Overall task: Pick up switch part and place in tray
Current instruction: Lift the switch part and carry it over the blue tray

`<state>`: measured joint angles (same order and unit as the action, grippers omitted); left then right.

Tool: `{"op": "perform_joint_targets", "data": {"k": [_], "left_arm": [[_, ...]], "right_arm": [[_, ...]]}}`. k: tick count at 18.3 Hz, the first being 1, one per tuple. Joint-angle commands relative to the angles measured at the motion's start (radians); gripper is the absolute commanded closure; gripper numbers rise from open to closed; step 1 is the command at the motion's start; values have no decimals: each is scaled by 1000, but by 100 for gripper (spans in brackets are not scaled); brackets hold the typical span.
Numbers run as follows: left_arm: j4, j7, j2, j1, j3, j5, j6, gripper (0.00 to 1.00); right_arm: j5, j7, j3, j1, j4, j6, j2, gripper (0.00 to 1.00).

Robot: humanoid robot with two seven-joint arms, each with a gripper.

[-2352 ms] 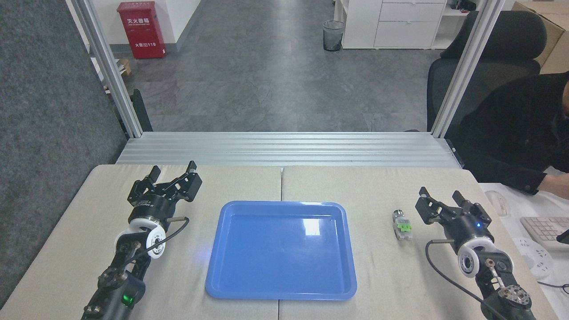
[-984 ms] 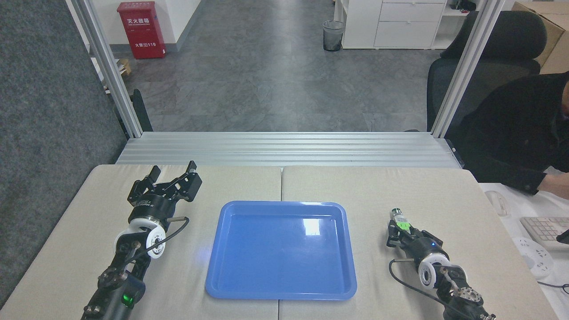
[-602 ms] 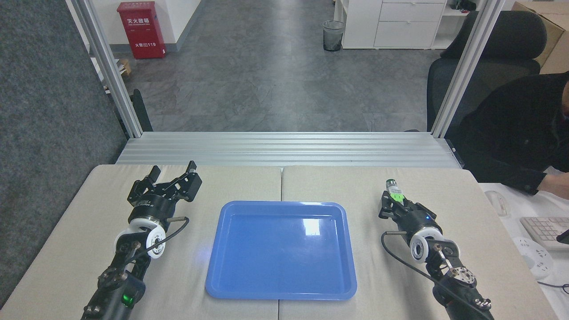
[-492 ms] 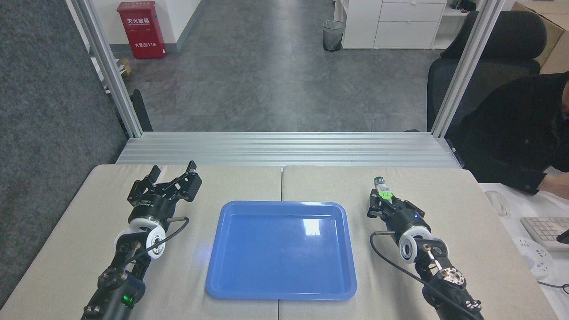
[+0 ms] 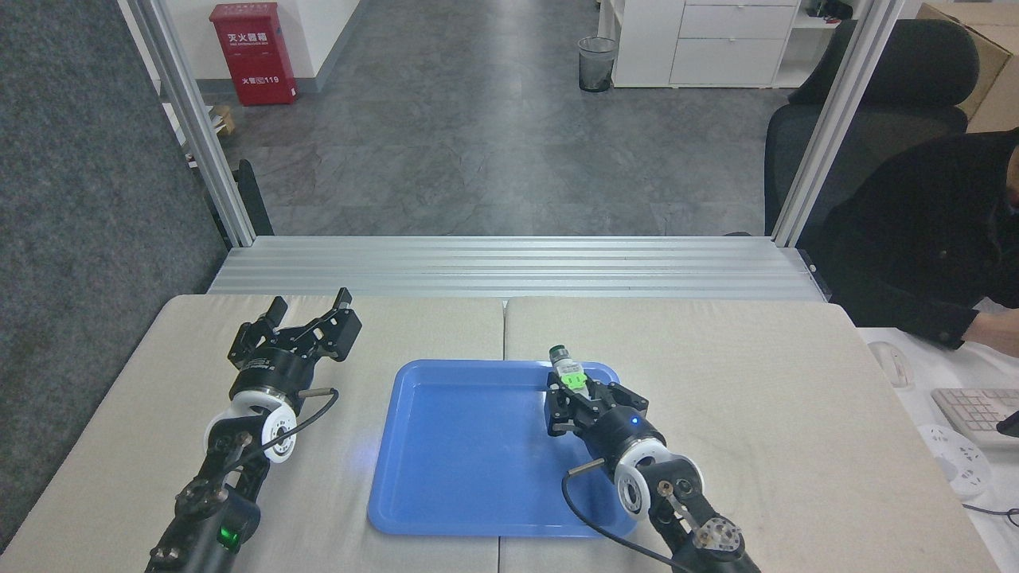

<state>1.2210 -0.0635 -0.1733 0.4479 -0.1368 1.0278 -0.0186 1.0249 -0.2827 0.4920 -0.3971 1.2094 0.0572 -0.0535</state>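
Note:
The blue tray (image 5: pixel 446 469) lies flat in the middle of the table. My right gripper (image 5: pixel 579 395) is over the tray's far right part, shut on the switch part (image 5: pixel 568 368), whose dark round end and green block stick out past the fingers toward the tray's far rim. Whether the part touches the tray floor I cannot tell. My left gripper (image 5: pixel 310 312) is held above the table left of the tray, open, with nothing between its fingers.
An aluminium rail deck (image 5: pixel 509 267) borders the table's far edge. A person in black (image 5: pixel 923 239) sits at the right by a white desk with a keyboard (image 5: pixel 975 410) and mouse (image 5: pixel 888 362). Two aluminium posts rise at the far corners.
My right gripper took hold of the switch part on the table right of the tray, lifted it and carried it left over the tray's far right corner. The left arm stayed still.

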Motion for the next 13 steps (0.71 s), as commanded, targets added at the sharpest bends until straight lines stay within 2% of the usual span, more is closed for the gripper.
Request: {"op": "perform_joint_targets", "data": {"k": [1,2,4,6,7,8,10,13], "left_arm": [[0,1,0,0,0,0,0,0],[0,1,0,0,0,0,0,0],[0,1,0,0,0,0,0,0],[0,1,0,0,0,0,0,0],[0,1,0,0,0,0,0,0],[0,1,0,0,-1,0,0,0],[0,1,0,0,0,0,0,0],[0,1,0,0,0,0,0,0]], "right_arm": [[43,-38,244,66,46,-13,127,100],[63,-38,249,70,23,-8,138,100],[156,-39,249,72,-66,16,155,98],[165,-41,235,70,-91,45,155,80],[167,-41,232,64,-93,59,153,67],[167,-39,212,60,-94,75,153,58],[161,-36,105,34,-99,87,155,1],[140,-26,-22,-20,-94,78,159,1]]}}
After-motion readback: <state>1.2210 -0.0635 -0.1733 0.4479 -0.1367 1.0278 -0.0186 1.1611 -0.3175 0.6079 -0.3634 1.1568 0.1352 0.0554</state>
